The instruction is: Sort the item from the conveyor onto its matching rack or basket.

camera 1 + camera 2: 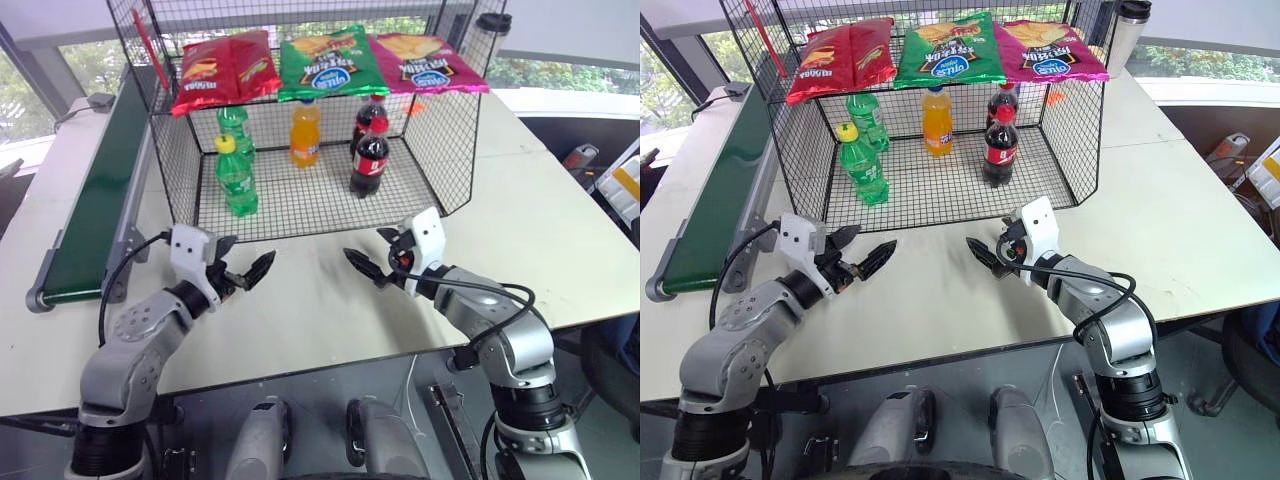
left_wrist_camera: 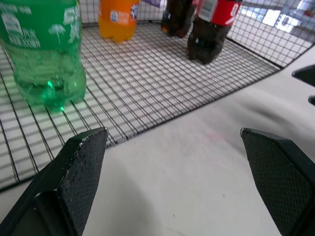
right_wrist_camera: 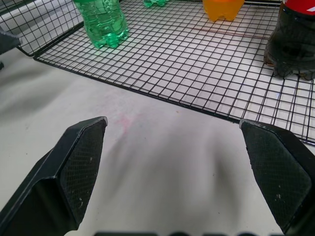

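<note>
The conveyor, a dark green belt in a grey frame, runs along the table's left side. The item is out of view. The black wire-mesh basket stands at the middle back of the table. My left gripper hovers open over the white table just before the basket's front edge, with nothing between its fingers. My right gripper hovers open beside it, facing it, also with nothing between its fingers.
Inside the basket stand two green bottles, an orange soda bottle with a blue cap and two cola bottles. Three chip bags lie on the mesh top tier. A tumbler stands at the back right.
</note>
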Motion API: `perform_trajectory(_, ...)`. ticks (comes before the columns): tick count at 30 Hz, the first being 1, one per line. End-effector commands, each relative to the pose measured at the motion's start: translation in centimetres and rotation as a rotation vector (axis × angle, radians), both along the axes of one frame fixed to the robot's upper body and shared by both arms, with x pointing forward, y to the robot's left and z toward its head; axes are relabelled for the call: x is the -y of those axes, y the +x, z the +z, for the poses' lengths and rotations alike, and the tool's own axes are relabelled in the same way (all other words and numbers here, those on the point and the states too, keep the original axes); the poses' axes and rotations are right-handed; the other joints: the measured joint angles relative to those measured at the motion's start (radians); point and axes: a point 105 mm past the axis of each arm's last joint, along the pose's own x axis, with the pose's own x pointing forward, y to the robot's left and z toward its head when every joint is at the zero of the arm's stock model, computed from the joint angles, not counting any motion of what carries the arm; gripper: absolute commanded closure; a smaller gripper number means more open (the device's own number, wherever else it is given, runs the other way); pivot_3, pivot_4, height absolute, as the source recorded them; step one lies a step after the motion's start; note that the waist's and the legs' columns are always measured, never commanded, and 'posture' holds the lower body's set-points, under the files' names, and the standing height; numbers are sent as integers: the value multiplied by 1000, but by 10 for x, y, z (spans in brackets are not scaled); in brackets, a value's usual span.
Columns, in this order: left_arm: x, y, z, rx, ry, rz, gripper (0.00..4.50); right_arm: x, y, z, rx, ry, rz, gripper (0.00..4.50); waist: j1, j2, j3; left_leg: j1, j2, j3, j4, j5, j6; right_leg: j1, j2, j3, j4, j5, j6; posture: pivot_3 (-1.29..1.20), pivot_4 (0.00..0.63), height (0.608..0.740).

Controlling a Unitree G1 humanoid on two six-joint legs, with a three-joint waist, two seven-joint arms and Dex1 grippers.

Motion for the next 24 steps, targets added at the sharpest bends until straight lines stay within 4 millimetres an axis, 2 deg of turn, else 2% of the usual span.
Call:
perform_trajectory(1, -2, -4, 14, 63, 21, -3, 0, -2, -4, 17, 71, 8, 16, 29, 0, 0, 0, 0, 0, 0, 0, 0, 0, 0, 0, 0, 0, 0, 0, 0, 150, 739)
perform_trajectory(14, -10, -2, 8, 79, 59, 35, 0, -2, -4, 16, 70, 8, 17, 29, 0, 0, 0, 0, 0, 0, 0, 0, 0, 0, 0, 0, 0, 0, -1, 0, 150, 739)
perform_trajectory(24, -7, -1, 7, 86, 56, 30, 0, -3, -4, 16, 69, 10, 20, 29, 0, 0, 0, 0, 0, 0, 0, 0, 0, 0, 0, 0, 0, 0, -1, 0, 150, 739)
